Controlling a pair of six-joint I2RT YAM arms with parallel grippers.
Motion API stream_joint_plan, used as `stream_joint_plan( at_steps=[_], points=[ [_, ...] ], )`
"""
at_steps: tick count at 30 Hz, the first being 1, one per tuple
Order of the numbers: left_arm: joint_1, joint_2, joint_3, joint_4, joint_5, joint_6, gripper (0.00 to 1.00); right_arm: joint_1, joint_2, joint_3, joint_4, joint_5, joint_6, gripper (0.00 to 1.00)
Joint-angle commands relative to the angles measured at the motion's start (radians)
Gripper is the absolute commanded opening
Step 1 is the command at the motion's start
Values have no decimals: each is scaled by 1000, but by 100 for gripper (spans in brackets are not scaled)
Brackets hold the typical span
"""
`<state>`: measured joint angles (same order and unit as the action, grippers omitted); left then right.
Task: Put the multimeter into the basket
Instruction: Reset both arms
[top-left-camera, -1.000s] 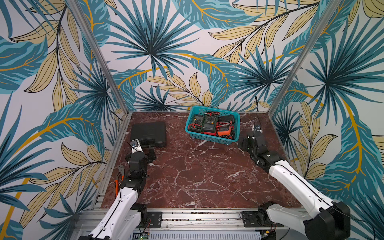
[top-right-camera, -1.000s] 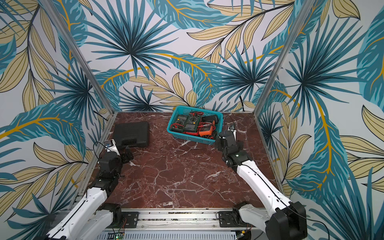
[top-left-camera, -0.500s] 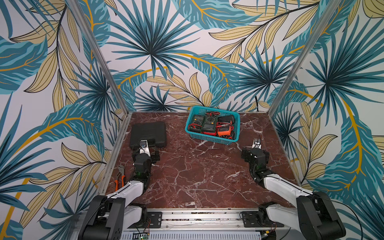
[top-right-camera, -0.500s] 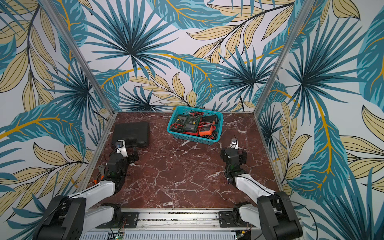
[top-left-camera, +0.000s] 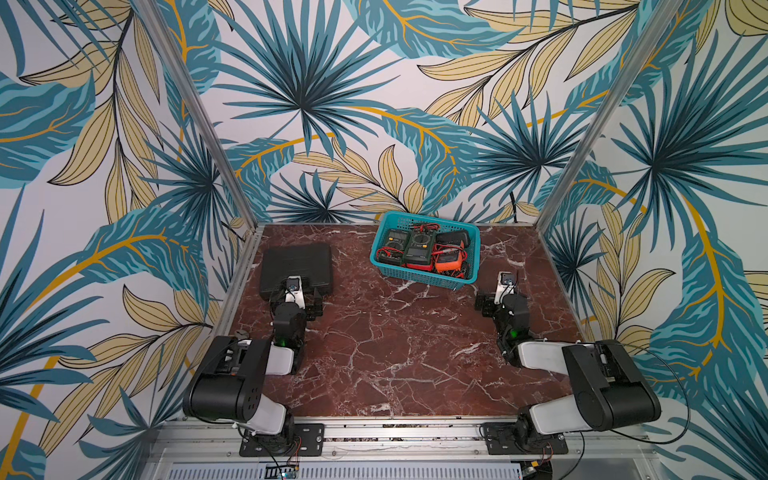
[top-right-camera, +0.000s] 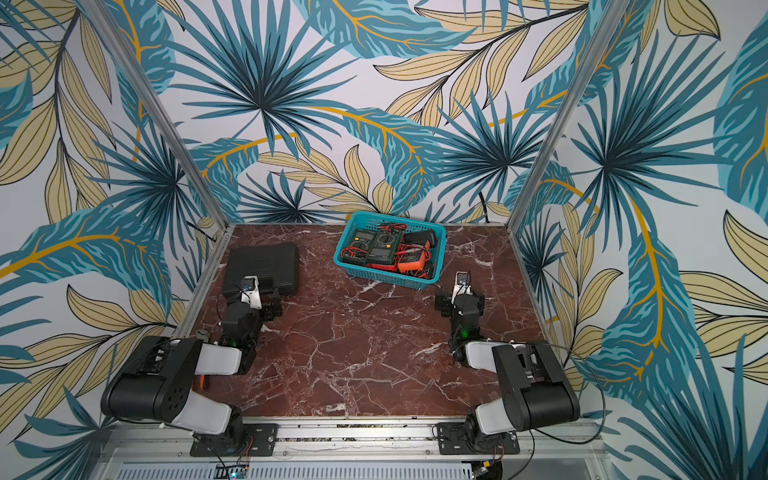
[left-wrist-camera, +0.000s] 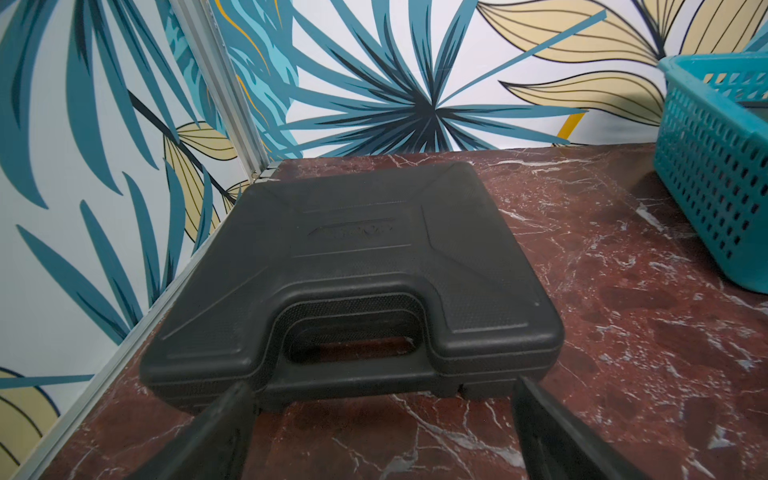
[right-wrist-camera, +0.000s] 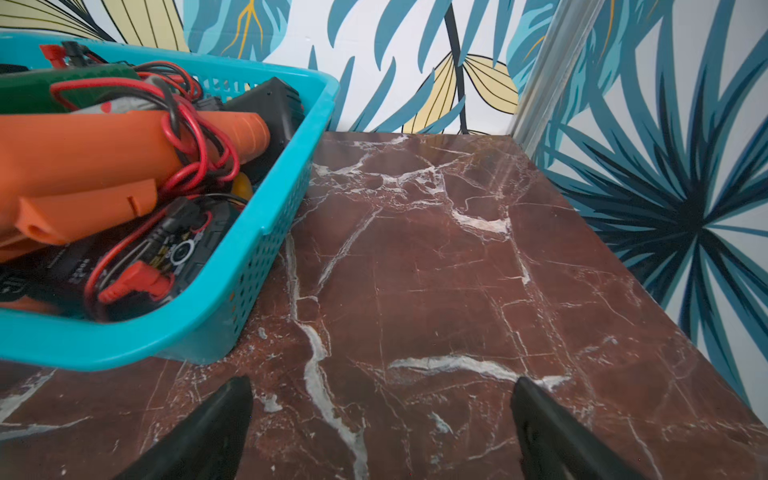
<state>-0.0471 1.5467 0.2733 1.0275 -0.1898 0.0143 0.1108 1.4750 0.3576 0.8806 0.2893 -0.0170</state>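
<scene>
The teal basket (top-left-camera: 424, 279) (top-right-camera: 386, 279) stands at the back of the marble table. Several multimeters lie inside it with tangled red and black leads: a green multimeter (top-left-camera: 419, 248), an orange multimeter (top-left-camera: 449, 262) (right-wrist-camera: 83, 166) and a black multimeter (right-wrist-camera: 174, 249). My right gripper (top-left-camera: 500, 293) (right-wrist-camera: 382, 384) is open and empty, low over the table just right of the basket's near right corner (right-wrist-camera: 266, 249). My left gripper (top-left-camera: 297, 301) (left-wrist-camera: 382, 386) is open and empty, facing the handle of the black case.
A flat black hard-shell case (top-left-camera: 297, 262) (left-wrist-camera: 353, 257) lies at the back left, close to the left wall rail. The basket's side wall (left-wrist-camera: 715, 178) shows in the left wrist view. Patterned walls close the table on three sides.
Both arms have folded with their elbows raised high. The right gripper has stayed beside the basket. The left gripper now sits at the case's handle edge.
</scene>
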Motion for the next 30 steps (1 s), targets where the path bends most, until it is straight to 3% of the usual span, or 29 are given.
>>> stream_joint_plan(
  at_steps=[1,5,8,15,17,21,30],
  points=[
    [23,26,38,75,23,-10,100,-14,29,-16,104,-68,-14,99],
    [49,17,99,-60,82,-20,100,-25,26,-8,85,-100,-12,100],
    [85,16,96,-56,160,-42,100,-35,25,1,61,-124,-7,100],
    [85,17,95,-52,160,-40,100,-99,21,13,28,-378,-22,99],
    [86,16,95,-53,160,-40,100,-100,21,14,26,-363,-19,99],
    [85,16,95,-53,160,-40,100,-100,24,37,-9,-126,81,99],
    [85,17,96,-53,161,-39,100,-99,24,37,-11,-122,79,100]
  ],
)
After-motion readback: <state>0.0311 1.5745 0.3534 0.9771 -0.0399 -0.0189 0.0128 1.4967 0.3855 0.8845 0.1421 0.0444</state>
